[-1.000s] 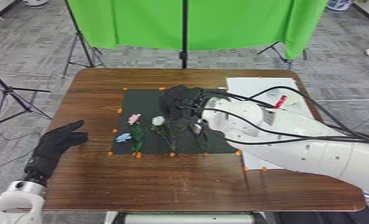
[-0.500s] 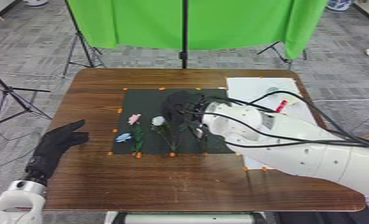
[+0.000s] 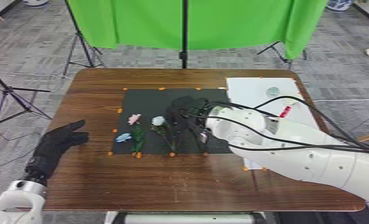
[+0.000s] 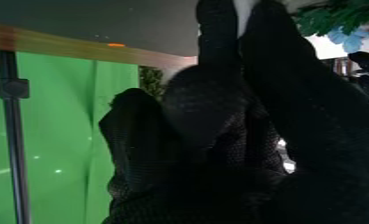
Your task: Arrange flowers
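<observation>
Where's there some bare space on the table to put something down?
The widest free patch looks like the table's near strip, between the black mat and the near edge. The mat's far left corner, beyond the pink flower, is bare too. It's crowded mid-mat, around the white flower and right hand.

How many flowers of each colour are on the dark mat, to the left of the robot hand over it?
Pink flower: 1
Blue flower: 1
White flower: 1
Total: 3
The robot hand may hide more.
</observation>
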Motion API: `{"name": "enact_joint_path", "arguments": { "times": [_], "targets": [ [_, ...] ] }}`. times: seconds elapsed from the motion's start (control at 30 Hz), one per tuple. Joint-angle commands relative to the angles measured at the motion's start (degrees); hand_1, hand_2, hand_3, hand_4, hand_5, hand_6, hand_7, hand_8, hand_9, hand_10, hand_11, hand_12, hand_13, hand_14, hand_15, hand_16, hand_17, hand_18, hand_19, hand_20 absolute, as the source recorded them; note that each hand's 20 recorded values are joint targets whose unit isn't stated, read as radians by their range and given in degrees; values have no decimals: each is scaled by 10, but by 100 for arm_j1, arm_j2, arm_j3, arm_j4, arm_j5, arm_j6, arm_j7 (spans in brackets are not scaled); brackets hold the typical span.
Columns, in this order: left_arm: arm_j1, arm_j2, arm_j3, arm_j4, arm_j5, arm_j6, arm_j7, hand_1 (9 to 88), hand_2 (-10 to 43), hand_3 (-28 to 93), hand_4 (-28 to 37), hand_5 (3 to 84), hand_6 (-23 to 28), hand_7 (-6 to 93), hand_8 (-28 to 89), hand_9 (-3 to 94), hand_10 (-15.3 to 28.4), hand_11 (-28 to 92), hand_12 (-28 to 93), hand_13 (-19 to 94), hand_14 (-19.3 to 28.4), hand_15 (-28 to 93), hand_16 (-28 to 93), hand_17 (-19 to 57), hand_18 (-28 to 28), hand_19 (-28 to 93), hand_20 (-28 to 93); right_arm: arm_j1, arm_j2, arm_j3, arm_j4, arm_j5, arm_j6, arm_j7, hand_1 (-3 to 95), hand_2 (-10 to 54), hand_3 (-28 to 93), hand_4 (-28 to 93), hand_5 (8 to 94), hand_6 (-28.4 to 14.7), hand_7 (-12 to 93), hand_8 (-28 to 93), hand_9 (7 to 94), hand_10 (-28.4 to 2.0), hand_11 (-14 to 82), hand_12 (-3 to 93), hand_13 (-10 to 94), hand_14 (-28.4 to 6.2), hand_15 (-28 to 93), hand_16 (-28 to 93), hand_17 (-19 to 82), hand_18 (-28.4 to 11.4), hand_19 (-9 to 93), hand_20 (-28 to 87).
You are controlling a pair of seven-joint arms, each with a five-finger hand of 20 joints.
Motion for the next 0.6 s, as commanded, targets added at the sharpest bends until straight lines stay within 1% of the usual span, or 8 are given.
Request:
{"name": "enact_joint_path", "arguments": {
  "times": [0.03, 0.13, 0.23, 0.43, 0.47, 0.5, 0.57, 0.6],
  "targets": [
    [71, -51, -25, -2, 42, -73, -76, 230, 194, 651, -282, 439, 46, 87, -60, 488, 154, 191, 104, 416, 196, 175, -36, 107, 124, 111, 139, 21, 117, 89, -146, -45, -86, 10, 526, -95, 626, -185, 633, 48, 307, -7, 764, -95, 115, 311, 855, -15, 650, 346, 585, -142, 932, 585],
    [83, -51, -37, -7, 44, -82, -81, 231, 193, 650, -282, 441, 39, 88, -61, 488, 154, 192, 105, 417, 196, 175, -37, 107, 125, 111, 139, 11, 190, 170, -263, -37, -148, 67, 486, -95, 668, -195, 619, 58, 271, -37, 745, -105, 153, 267, 852, -20, 652, 347, 581, -146, 932, 589],
    [79, -48, -33, -5, 44, -90, -93, 231, 192, 650, -282, 442, 36, 89, -62, 488, 153, 192, 106, 417, 196, 175, -36, 104, 127, 111, 139, -12, 292, 246, -350, -92, -154, 8, 421, -95, 709, -193, 593, 67, 247, -141, 738, -114, 187, 211, 848, -24, 656, 340, 578, -149, 932, 588],
    [73, -38, -27, 1, 41, -109, -100, 234, 190, 649, -282, 447, 30, 90, -62, 488, 154, 192, 106, 417, 196, 175, -36, 103, 128, 111, 139, -152, 489, 496, -620, -21, -401, 123, 383, -95, 703, -187, 536, 63, 227, -146, 723, -121, 180, 211, 847, -27, 651, 341, 574, -156, 932, 589],
    [85, -35, -28, -5, 37, -107, -101, 234, 190, 649, -282, 447, 29, 90, -63, 488, 154, 192, 106, 417, 196, 175, -36, 103, 128, 111, 138, -197, 552, 608, -553, -6, 93, 120, 381, -95, 703, -185, 534, 62, 226, -146, 723, -121, 178, 211, 847, -27, 651, 342, 573, -156, 932, 588],
    [80, -34, -39, 1, 46, -124, -115, 235, 190, 649, -282, 447, 29, 90, -63, 489, 154, 191, 106, 417, 196, 175, -36, 103, 128, 110, 138, -251, 571, 724, -545, -1, 131, 92, 379, -95, 701, -184, 533, 61, 225, -146, 722, -121, 178, 211, 847, -28, 650, 342, 573, -155, 932, 587],
    [82, -26, -40, -2, 35, -122, -113, 235, 190, 649, -282, 448, 29, 90, -63, 489, 153, 191, 106, 418, 197, 176, -36, 103, 127, 110, 138, -263, 407, 972, -498, 72, -191, 208, 360, -95, 704, -182, 527, 58, 223, -144, 719, -122, 176, 210, 846, -29, 650, 342, 572, -158, 932, 587],
    [85, -23, -39, -7, 37, -120, -121, 235, 190, 649, -282, 448, 29, 90, -63, 489, 153, 191, 106, 418, 197, 176, -36, 103, 127, 110, 138, -287, 433, 1057, -510, 134, -136, 249, 359, -95, 704, -181, 527, 55, 222, -143, 719, -122, 176, 210, 846, -29, 649, 342, 572, -159, 932, 586]
  ]
}}
